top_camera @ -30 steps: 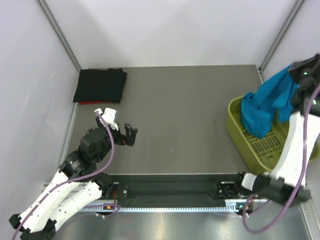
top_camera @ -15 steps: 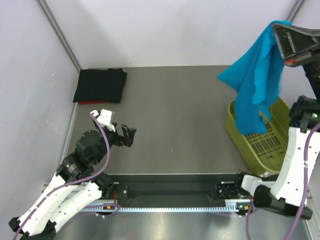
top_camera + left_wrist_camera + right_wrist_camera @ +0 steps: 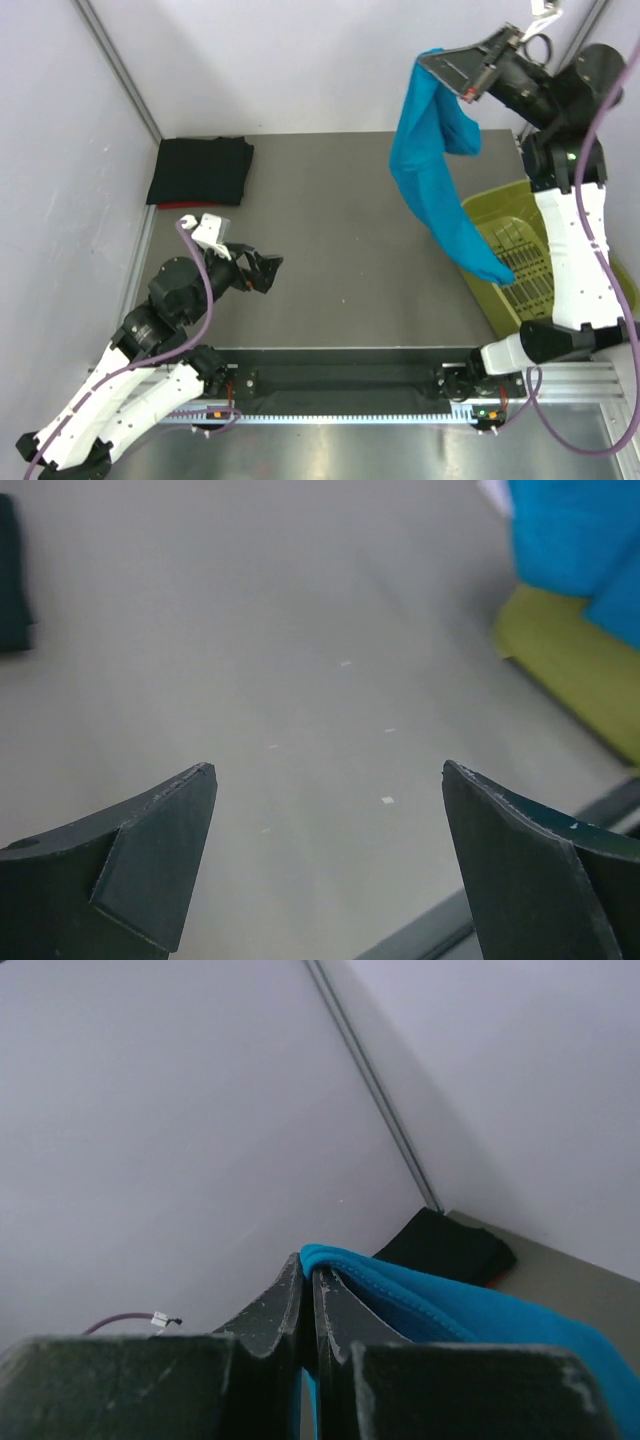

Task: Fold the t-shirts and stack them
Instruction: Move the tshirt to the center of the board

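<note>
Teal-blue t-shirt: hangs in the air from one pinched edge, high above the back right of the surface. It drapes down in one long, twisted fold. Its lowest end lies over the near-left part of the bin; whether the cloth touches the bin cannot be told.
Right tool: clenched on the top edge of the teal-blue t-shirt. In the wrist view its two fingers press together with a fold of blue cloth caught at their tips. The arm is raised high and the tool points left.
Left tool: released, fingers spread wide with nothing between them. It sits well above the front left of the surface and points right.
Black t-shirt: folded into a flat rectangle in the back left corner of the surface, well apart from both tools.
Red t-shirt: only a thin strip shows, beneath the near edge of the black t-shirt.
Bin: yellow-green plastic with a slotted floor, set askew at the right edge of the surface.
</note>
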### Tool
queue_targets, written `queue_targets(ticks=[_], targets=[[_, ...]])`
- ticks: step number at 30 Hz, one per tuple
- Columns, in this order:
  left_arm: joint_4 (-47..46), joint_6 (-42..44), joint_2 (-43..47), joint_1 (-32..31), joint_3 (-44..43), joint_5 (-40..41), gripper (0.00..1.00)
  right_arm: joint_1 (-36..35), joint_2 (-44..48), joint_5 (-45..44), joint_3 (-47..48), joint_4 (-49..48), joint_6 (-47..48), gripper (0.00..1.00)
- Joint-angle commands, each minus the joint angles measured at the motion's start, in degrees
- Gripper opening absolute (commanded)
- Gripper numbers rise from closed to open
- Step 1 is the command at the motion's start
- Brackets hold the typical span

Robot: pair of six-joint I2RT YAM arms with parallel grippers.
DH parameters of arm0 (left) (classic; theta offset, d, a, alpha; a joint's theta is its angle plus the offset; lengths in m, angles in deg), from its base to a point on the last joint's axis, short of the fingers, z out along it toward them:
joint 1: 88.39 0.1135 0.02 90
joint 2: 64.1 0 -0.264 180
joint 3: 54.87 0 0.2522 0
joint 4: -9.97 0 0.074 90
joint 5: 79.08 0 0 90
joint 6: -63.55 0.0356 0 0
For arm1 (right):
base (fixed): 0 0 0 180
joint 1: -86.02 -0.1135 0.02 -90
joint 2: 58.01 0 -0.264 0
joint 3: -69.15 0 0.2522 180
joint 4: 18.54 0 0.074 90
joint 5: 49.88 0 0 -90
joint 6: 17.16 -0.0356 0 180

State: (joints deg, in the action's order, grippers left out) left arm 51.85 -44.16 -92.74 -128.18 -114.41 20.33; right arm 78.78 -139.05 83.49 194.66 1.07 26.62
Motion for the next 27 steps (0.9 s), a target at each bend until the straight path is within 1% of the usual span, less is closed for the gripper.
queue_targets(ticks=[1,3,7,14,19,22,27], targets=[[-6.0,-5.4,-1.8,0.1,-1.9,-5.1,0.99,-6.1,-2.8,-4.4,7.2,9.0,8.8,0.0],[-6.2,-6.8,-3.0,0.0,-1.8,-5.9,0.99,-9.1,-4.9,-6.7,8.5,10.5,9.7,0.0],[-5.8,-7.7,-4.4,0.1,-1.3,-5.7,0.98,-12.9,-7.8,-9.4,9.3,10.0,10.4,0.0],[-5.7,-9.3,-4.5,0.0,-1.3,-4.1,0.98,-21.0,-13.4,-14.4,10.3,7.6,9.7,0.0],[-3.8,-10.6,-4.1,0.1,-1.9,-1.7,0.97,-24.9,-17.8,-16.5,10.2,8.9,11.2,0.0],[-3.0,-11.3,-3.9,0.1,-1.9,0.2,0.97,-27.3,-19.4,-17.8,9.1,9.4,12.6,0.0],[-1.3,-12.4,-3.8,0.1,-2.0,3.0,0.96,-29.6,-19.5,-21.0,0.9,6.9,13.9,0.0]])
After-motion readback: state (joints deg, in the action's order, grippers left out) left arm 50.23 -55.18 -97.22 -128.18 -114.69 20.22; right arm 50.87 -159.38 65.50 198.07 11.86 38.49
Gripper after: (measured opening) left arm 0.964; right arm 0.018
